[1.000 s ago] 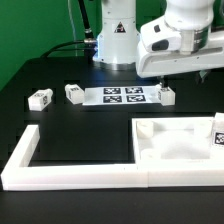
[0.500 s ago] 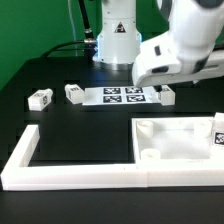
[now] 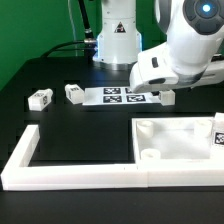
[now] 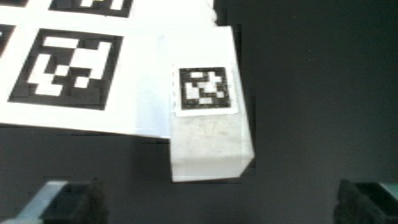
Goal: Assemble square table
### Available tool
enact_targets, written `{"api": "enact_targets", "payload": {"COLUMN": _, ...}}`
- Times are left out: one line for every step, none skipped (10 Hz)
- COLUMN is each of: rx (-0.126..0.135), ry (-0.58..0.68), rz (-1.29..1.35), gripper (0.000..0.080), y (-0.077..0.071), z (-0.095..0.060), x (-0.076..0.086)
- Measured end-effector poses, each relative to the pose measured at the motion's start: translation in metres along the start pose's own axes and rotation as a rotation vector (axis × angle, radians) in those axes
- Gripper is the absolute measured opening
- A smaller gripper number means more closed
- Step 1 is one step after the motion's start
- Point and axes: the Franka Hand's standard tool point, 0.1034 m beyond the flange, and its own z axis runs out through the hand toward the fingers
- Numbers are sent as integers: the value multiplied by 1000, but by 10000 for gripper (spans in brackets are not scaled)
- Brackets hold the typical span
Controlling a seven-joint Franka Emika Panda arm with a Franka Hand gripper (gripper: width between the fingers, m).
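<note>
Tool: released. We see both dark fingers spread wide with nothing between them, so no grip at all.
Tool position: it hangs off the white arm, low over one end of the marker board.
Nearest leg: right under the tool. It is a short white block of matte plastic with squared edges, lying flat on its side with a black-and-white tag facing up.
Leg axis: its long side runs across the line joining the two fingers, and one end points toward the gap between them.
Leg contact: it lies snug along the marker board's edge and looks to be touching it.
Two more legs: well away from the tool, past the board's other end. They are the same chunky white blocks with tags.
Fourth leg: at the slab's right-hand side and cut off by the frame edge, so we can't tell how it sits.
Square slab: smooth white plastic with a raised rim and a round corner socket showing. It lies near the tool, on the camera side.
Border wall: a long white L hugging the slab.
Surface: flat matte black.
</note>
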Motion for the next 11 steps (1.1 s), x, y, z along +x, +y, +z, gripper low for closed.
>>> {"api": "enact_targets", "payload": {"rx": -11, "ry": -25, "rz": -5, "gripper": 649, "y": 6, "z": 14, "x": -3}}
{"api": "enact_targets", "payload": {"rx": -27, "ry": -48, "rz": -5, "gripper": 649, "y": 7, "z": 25, "x": -7}}
{"api": "enact_targets", "payload": {"rx": -39, "ry": -53, "rz": -6, "gripper": 649, "y": 5, "z": 34, "x": -9}}
{"api": "enact_targets", "payload": {"rx": -41, "ry": -49, "rz": -10, "gripper": 649, "y": 3, "z": 38, "x": -9}}
{"api": "enact_targets", "payload": {"rx": -38, "ry": -47, "rz": -6, "gripper": 649, "y": 5, "z": 37, "x": -8}}
{"api": "enact_targets", "payload": {"rx": -37, "ry": -47, "rz": -5, "gripper": 649, "y": 6, "z": 37, "x": -8}}
{"api": "enact_targets", "payload": {"rx": -37, "ry": -48, "rz": -5, "gripper": 545, "y": 6, "z": 37, "x": -8}}
{"api": "enact_targets", "payload": {"rx": -36, "ry": -48, "rz": -4, "gripper": 410, "y": 7, "z": 37, "x": -8}}
{"api": "enact_targets", "payload": {"rx": -35, "ry": -48, "rz": -3, "gripper": 410, "y": 7, "z": 37, "x": -8}}
{"api": "enact_targets", "payload": {"rx": -35, "ry": -48, "rz": -3, "gripper": 288, "y": 7, "z": 37, "x": -8}}
{"api": "enact_targets", "payload": {"rx": -35, "ry": -47, "rz": -2, "gripper": 288, "y": 7, "z": 37, "x": -8}}
